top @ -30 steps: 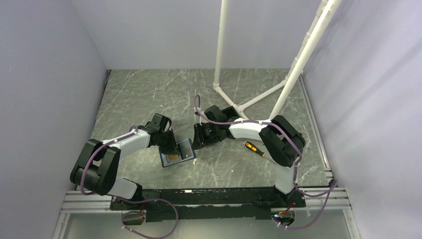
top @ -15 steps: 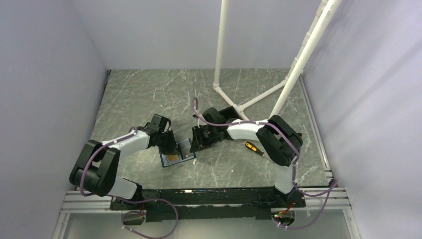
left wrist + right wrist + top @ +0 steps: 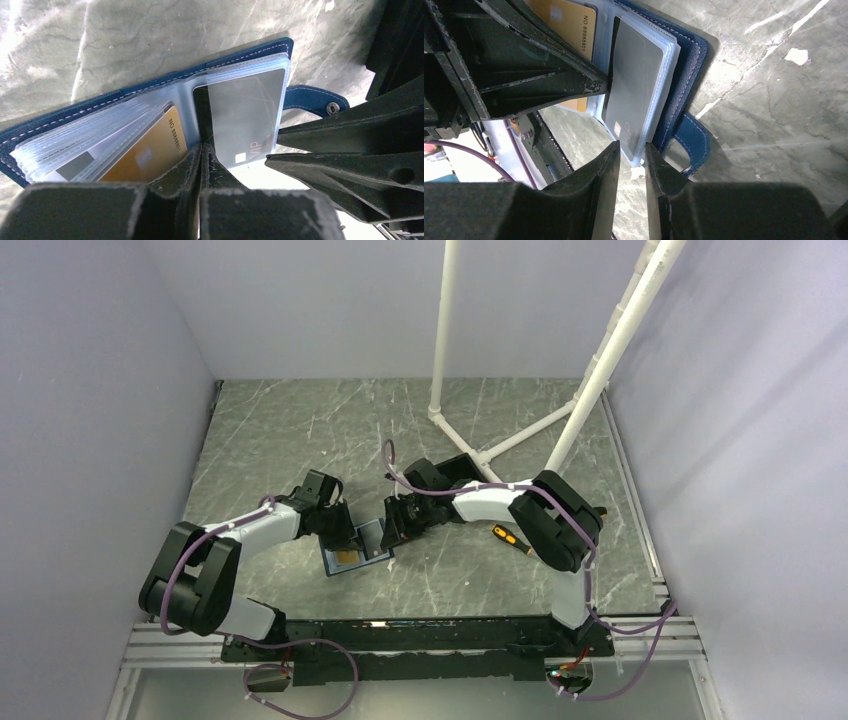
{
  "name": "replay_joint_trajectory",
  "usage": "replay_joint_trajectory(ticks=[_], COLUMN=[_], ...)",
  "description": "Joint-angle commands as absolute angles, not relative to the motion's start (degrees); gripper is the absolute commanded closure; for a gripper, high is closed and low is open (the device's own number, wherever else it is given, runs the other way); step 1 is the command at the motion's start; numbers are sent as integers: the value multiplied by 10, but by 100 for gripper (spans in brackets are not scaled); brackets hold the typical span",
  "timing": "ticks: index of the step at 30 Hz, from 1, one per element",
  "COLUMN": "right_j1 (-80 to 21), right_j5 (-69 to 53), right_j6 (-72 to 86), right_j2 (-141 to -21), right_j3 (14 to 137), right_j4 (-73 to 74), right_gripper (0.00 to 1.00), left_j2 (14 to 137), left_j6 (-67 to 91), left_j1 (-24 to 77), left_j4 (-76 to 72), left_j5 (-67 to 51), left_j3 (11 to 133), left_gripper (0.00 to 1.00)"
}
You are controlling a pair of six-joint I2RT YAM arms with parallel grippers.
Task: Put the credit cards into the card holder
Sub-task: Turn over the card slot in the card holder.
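The grey-green marbled table (image 3: 300,430) carries the open dark-blue stitched card holder with clear plastic sleeves (image 3: 150,85) at about 7 o'clock from its middle, between the two arms. The left gripper (image 3: 201,147) reaches it from 10 o'clock with its jaws clenched, tips bearing down on the fold between the two leaves and gripping nothing. The right gripper (image 3: 631,150) comes in from 2 o'clock, jaws narrowly parted astride the near corner of the right leaf, not visibly pinching it.

The flat orange-gold plastic card (image 3: 150,155) sits in a sleeve at 8 o'clock of the left tips. The flat grey plastic card (image 3: 634,85) lies in the top sleeve at 1 o'clock, and looks nearly seated.

To finish well, the right jaws should hold the right leaf steady so the holder cannot slide. The left tips should nudge the grey card's exposed edge straight along its sleeve, away from the fold, without lifting the leaf. The right jaws should also stay clear of the small blue snap strap (image 3: 310,97) at 3 o'clock.
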State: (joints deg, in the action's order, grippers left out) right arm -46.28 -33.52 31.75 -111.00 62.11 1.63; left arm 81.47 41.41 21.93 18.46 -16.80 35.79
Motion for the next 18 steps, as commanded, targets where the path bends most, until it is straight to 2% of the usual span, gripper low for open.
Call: replay_joint_trajectory(ticks=[1,11,18], right_j1=[-470,-486,-486], right_j5=[-327,-307,-340], right_j6=[309,296,310], right_j2=[-1091,-1068,-1077], right_j3=[645,651,653], right_j4=[15,36,2], right_gripper=[73,73,77], left_j2=[823,813,760], left_j6=[414,417,445], left_j1=[223,223,222], left_j4=[185,189,238], left_j5=[-156,-163,-159], left_j3=[335,340,361], left_gripper=[94,93,69])
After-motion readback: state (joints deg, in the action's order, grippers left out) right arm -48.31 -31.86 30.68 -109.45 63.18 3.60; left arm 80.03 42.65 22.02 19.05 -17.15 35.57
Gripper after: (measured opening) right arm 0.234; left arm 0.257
